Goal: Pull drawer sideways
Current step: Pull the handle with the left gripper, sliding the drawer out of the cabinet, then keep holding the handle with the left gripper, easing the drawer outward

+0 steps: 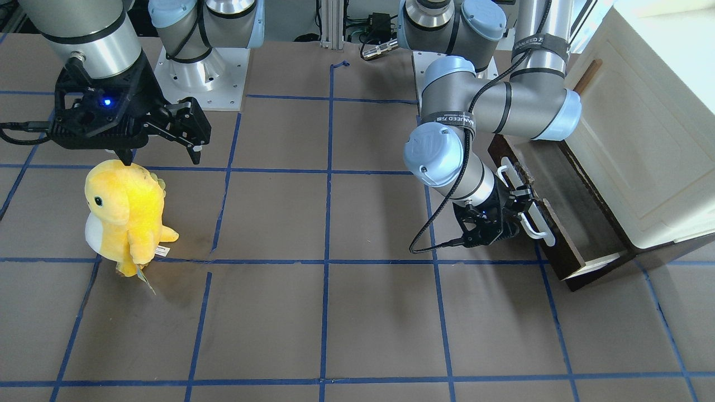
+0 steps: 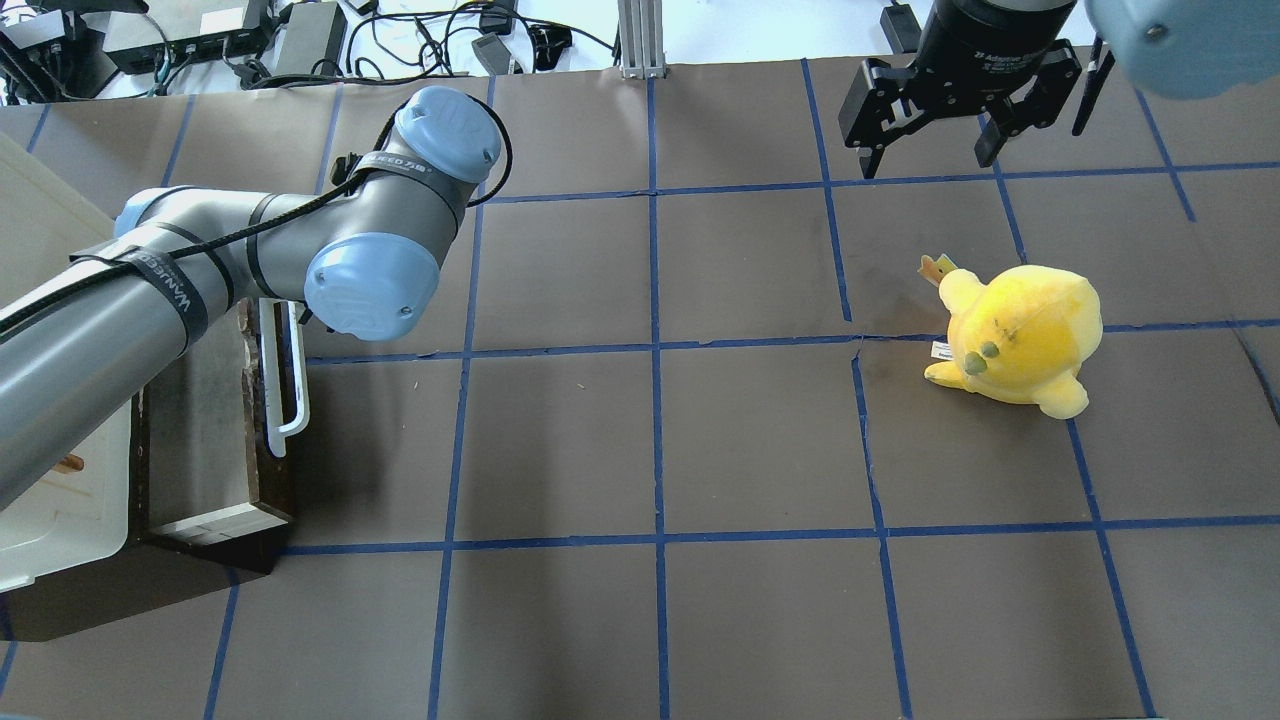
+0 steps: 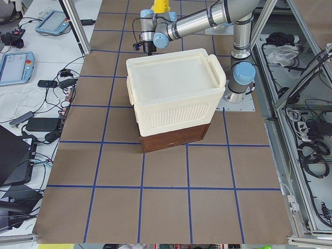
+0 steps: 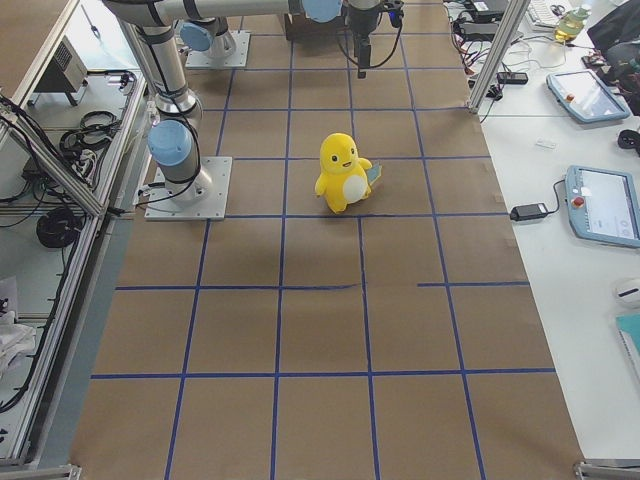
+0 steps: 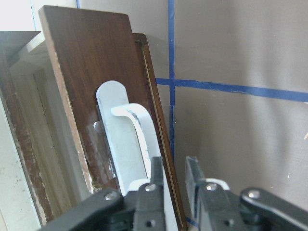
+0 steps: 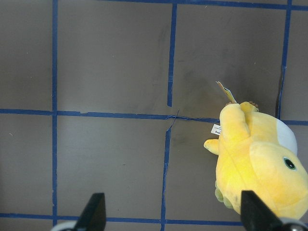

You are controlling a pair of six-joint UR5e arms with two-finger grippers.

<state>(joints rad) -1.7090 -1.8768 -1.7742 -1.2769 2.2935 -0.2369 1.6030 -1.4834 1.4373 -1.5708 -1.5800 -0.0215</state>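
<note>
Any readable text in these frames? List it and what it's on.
"WANJEED", then characters too small to read: cable strap on the left arm.
"Adaptive", the rest unreadable: right gripper body, overhead view.
Toy tag: print too small to read.
Drawer: no text.

The front-facing camera looks steeply down across the tabletop (image 1: 335,324) toward the robot's bases; the overhead one looks the opposite way from behind them. Both share the yellow plush (image 1: 125,215) and the drawer (image 1: 550,237). Two end cameras look along the tabletop from far back. The left wrist camera sits close against the drawer's handle (image 5: 126,144); the right wrist camera looks straight down.
</note>
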